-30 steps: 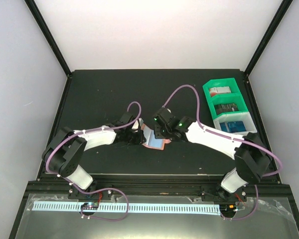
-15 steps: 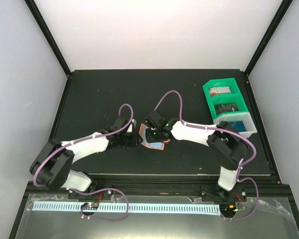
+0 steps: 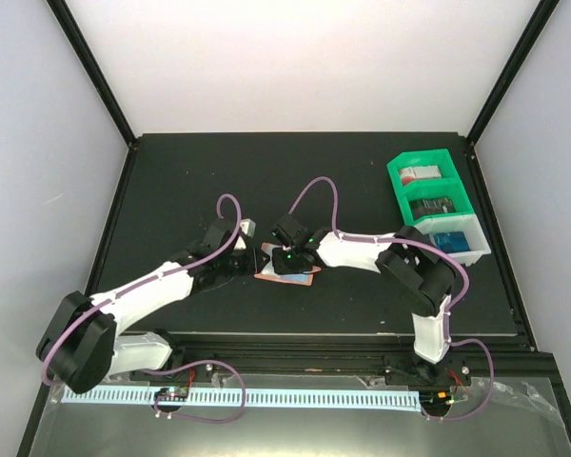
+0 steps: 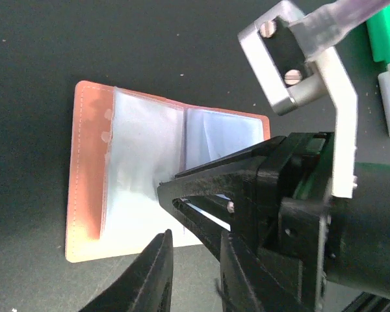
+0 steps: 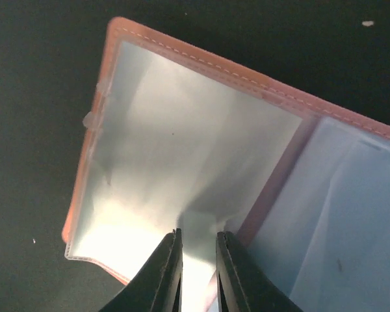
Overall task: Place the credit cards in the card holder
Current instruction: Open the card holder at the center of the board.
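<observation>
The salmon-orange card holder (image 3: 305, 278) lies open on the black table, its clear sleeves facing up (image 4: 91, 182) (image 5: 182, 130). My right gripper (image 3: 284, 262) (image 5: 197, 234) hangs over its middle. The jaws are nearly together, and a raised fold of clear sleeve seems pinched between them. In the left wrist view the right gripper (image 4: 166, 192) shows from the side, with a thin pale strip in its slit. My left gripper (image 3: 255, 259) (image 4: 194, 244) is just off the holder's left edge, open over bare table. The credit cards sit in the tray: red-and-white (image 3: 419, 173), dark (image 3: 433, 205), blue (image 3: 447, 240).
A green-and-white compartment tray (image 3: 398, 181) stands at the right side of the table, apart from both grippers. Black frame posts and pale walls enclose the table. Purple cables loop above both wrists.
The right arm reached further left over the holder; the left arm drew back left, off it. The holder slid slightly left. The right jaws narrowed over the sleeve. The left jaws opened.
</observation>
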Robot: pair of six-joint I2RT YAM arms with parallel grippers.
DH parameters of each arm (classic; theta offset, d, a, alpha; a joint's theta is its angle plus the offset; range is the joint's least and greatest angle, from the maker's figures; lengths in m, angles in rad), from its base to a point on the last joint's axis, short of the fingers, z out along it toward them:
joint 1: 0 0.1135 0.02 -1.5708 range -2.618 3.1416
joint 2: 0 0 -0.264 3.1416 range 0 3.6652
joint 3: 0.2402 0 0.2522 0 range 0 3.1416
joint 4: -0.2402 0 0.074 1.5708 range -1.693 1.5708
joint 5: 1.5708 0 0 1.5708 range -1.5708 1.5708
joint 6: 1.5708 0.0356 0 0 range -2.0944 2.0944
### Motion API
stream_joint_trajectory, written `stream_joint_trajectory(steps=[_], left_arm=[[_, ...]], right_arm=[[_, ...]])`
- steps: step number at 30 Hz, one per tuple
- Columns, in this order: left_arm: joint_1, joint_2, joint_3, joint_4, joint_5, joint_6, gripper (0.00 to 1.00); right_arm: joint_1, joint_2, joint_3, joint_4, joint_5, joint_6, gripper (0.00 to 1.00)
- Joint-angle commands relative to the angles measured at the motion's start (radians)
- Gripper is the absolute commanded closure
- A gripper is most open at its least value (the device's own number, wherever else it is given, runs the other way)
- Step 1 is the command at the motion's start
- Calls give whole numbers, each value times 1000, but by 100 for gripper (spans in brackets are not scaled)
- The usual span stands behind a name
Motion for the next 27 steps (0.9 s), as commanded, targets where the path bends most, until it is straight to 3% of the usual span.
stream_joint_trajectory(steps=[1,8,13,18,24,27], left_arm=[[17,65,33,48,54,22,80],[23,235,58,164,146,29,85],[24,337,71,201,119,36,85],[25,367,50,218,115,39,85],[24,353,30,238,163,46,83],[25,345,35,220,163,58,81]], right_arm=[[-1,15,-27,17,20,29,81],[-4,-39,-63,66,-9,13,81],[-15,-111,-77,54,-8,-16,82],[-51,-282,-103,-42,70,-63,79],[-254,-486,-138,-157,178,-158,66],[-416,-547,-151,-189,204,-203,46]])
